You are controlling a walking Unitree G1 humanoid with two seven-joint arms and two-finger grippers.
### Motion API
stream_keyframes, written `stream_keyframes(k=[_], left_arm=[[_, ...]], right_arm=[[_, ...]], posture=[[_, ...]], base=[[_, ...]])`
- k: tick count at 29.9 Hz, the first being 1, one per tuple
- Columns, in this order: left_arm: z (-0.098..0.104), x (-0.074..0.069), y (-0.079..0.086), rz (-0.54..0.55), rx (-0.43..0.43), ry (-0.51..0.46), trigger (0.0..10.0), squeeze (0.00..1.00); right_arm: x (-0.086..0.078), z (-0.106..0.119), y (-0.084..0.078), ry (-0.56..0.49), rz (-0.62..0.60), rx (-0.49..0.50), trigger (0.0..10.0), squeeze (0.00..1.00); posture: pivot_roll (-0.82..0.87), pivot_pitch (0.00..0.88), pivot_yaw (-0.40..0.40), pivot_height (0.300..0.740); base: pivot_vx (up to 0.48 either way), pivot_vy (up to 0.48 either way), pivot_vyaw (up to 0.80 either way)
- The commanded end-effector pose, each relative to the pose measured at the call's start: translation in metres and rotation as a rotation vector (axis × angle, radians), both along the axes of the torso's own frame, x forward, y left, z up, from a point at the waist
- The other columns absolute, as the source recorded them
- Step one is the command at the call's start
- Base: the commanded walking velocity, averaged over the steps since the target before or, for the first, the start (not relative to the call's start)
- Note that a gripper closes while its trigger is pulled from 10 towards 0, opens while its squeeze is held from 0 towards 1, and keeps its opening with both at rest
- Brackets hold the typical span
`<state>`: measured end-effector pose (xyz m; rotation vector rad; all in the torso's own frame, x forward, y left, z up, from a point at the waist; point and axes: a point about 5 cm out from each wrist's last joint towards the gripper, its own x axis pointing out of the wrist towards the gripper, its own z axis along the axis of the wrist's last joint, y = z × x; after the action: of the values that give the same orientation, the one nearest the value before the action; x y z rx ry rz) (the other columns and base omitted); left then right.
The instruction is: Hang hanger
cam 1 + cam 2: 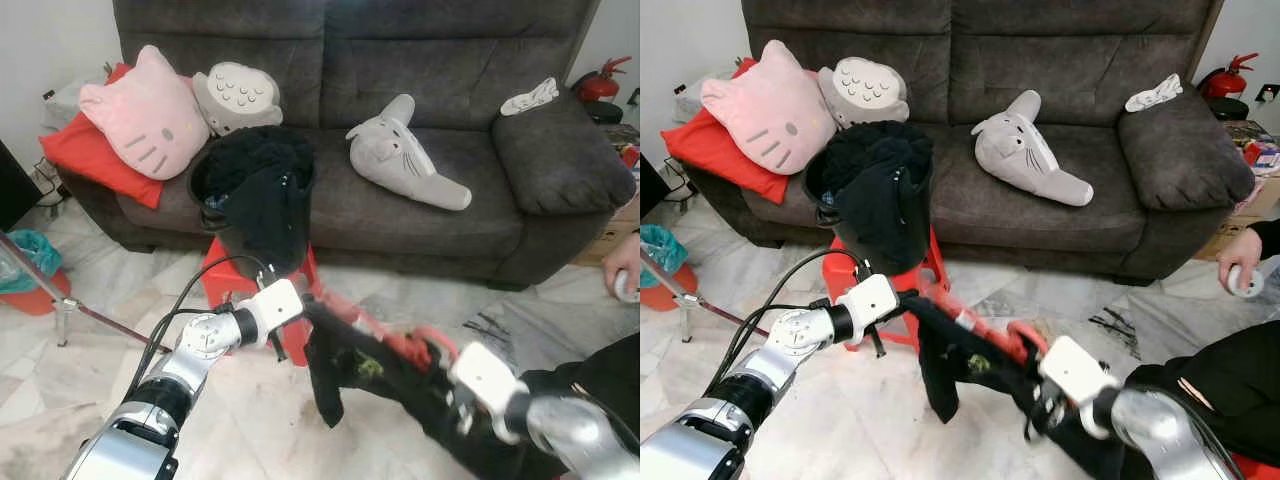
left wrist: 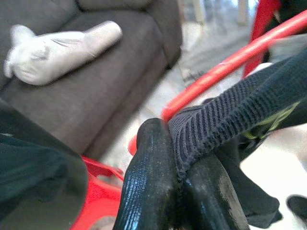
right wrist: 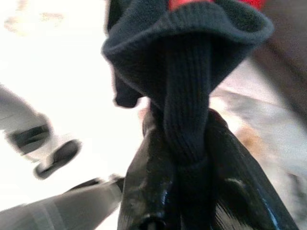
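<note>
I have the left gripper (image 2: 177, 191) and right gripper (image 3: 180, 191) each pinched on ribbed cloth of the black garment (image 1: 345, 375), stretched between them over the red hanger (image 1: 975, 325) just before the red stool (image 1: 225, 275), presumably to seat it.

hanger (image 2: 225, 64): red | garment (image 1: 345, 365): black, ribbed knit | sofa (image 1: 420, 60): dark grey | cat cushion (image 1: 150, 115): pink | stool (image 1: 225, 280): red | floor (image 1: 60, 400): pale marbled
</note>
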<state>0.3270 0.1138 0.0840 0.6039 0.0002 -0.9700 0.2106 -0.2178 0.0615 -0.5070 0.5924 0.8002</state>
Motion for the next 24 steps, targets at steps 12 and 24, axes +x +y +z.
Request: stream_keyframes(k=[12,24], left_arm=[[0.003,0.005,0.02,-0.012,0.121,-0.018,10.0,0.0],[0.008,0.004,0.027,-0.035,0.095,-0.02,10.0,0.0]], right_arm=[[-0.022,-0.007,-0.017,0.15,0.011,-0.078,10.0,0.0],[-0.02,-0.009,-0.029,0.152,-0.017,-0.105,10.0,0.0]], posture=[[-0.04,0.044,0.071,0.74],[-0.03,0.049,0.065,0.74]], base=[[0.0,0.0,0.0],[0.0,0.0,0.0]])
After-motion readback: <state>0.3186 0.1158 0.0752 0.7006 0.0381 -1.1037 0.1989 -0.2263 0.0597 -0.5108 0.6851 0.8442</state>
